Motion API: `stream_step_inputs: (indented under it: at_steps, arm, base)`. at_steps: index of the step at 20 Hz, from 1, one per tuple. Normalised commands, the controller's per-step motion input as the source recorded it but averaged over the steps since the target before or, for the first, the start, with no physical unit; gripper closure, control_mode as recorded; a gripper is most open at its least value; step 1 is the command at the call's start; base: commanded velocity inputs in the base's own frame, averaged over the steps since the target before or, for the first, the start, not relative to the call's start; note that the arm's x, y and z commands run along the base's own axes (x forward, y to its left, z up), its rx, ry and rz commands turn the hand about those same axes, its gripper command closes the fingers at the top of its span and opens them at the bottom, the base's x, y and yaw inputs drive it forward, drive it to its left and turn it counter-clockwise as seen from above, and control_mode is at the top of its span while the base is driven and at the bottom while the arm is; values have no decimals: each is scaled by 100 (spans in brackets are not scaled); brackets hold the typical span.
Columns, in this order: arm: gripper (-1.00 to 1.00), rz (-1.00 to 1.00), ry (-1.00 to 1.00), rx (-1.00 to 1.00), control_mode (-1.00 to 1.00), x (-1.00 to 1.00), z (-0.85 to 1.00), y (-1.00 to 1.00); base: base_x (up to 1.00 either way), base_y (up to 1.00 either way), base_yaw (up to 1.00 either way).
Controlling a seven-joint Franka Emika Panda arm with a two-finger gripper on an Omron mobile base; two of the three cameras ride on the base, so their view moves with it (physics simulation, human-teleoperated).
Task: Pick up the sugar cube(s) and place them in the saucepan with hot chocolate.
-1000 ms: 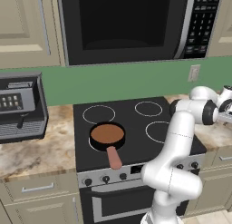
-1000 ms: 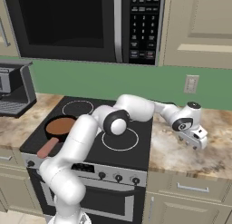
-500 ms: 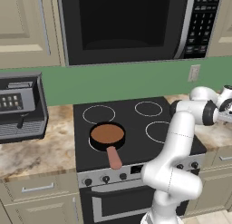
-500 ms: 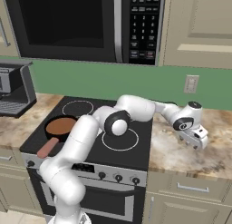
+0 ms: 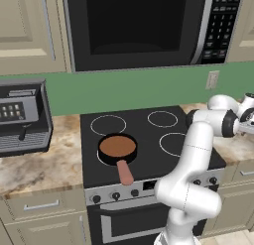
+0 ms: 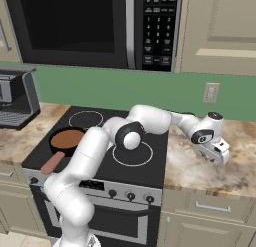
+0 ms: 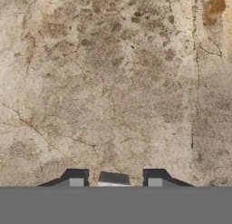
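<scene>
The microwave [image 6: 90, 28] keypad at the top centre of the right base view is showing rows of small white marks, too small to read; the panel of the coffee machine [image 5: 22, 122] at the left edge of the left base view is just as illegible.

The arm is rising from the lower left of the right base view, bending over the stove [image 6: 100, 146] and reaching out to the right of the frame, with the hand tipped down over the speckled stone surface [image 6: 200, 173] beside the cooktop. The gripper [image 6: 219, 159] is hanging just above that surface. In the hand view the two dark fingertips [image 7: 74, 181] are standing apart at the bottom, and a small pale block, apparently the sugar cube [image 7: 113, 179], is sitting between them; whether the jaws are pressing on it I cannot tell.

The saucepan [image 5: 117, 148] is sitting on the front left burner, left of centre in the left base view: small, round and black, filled with brown liquid, its short salmon-pink handle pointing toward the bottom of the frame. It is lying well apart from the gripper.
</scene>
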Motion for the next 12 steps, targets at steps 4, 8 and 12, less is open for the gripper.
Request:
stream_step_inputs:
  at_steps: [4,8,12]
  arm:
    - [100,0,3,0,-100,0,0,0]
    - [100,0,2,0,-100,0,0,0]
    - [100,0,0,0,-100,-11,0,12]
  base:
    - [0,0,0]
    - [0,0,0]
    - [0,0,0]
